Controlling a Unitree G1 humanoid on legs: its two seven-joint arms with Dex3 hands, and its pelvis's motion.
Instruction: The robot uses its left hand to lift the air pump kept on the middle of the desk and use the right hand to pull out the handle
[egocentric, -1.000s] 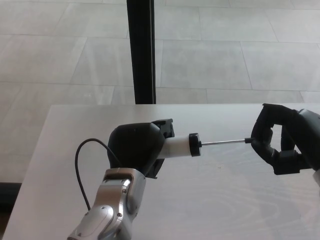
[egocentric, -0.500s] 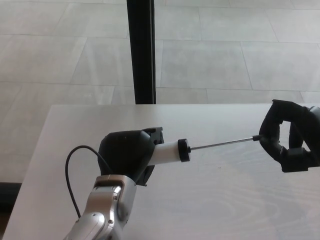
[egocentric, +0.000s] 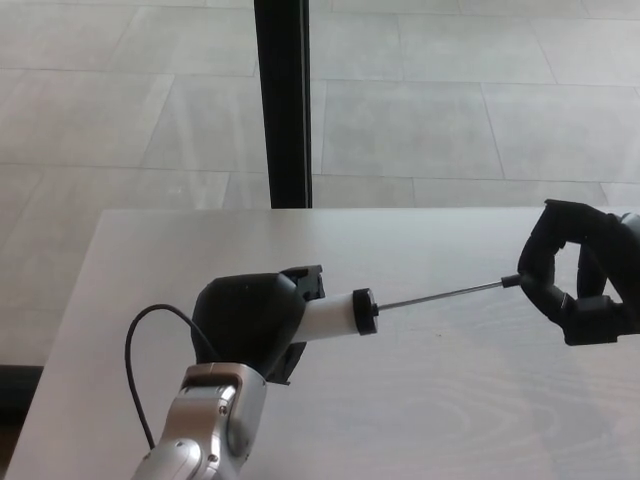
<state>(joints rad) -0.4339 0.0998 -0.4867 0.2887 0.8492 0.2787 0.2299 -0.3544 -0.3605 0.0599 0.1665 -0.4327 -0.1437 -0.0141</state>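
The air pump (egocentric: 335, 315) is held above the table (egocentric: 450, 400), over its middle and somewhat toward the left edge, lying nearly level with its long axis running left to right. Its white barrel shows between the black fingers of the left hand (egocentric: 250, 320) and a black cap at the barrel's right end. From that cap a thin metal rod (egocentric: 440, 294) runs out to the right, rising slightly, toward the table's right edge. The rod is drawn well out of the barrel.

The left hand is wrapped around the barrel's left part, fingers closed tight on it, so that only the right part of the white tube and the cap show. Its silver forearm (egocentric: 205, 430) comes up from the near edge of the table, and a black cable (egocentric: 135, 365) loops out from it on the left.

The right hand (egocentric: 575, 285) is at the right edge of the table, partly cut off by the picture's border. Its fingers are curled together at the far end of the rod, pinching the small dark handle (egocentric: 511, 281) there.

Beyond the table's far edge lies a pale tiled floor (egocentric: 450, 100), with a black upright post (egocentric: 282, 100) standing on it.
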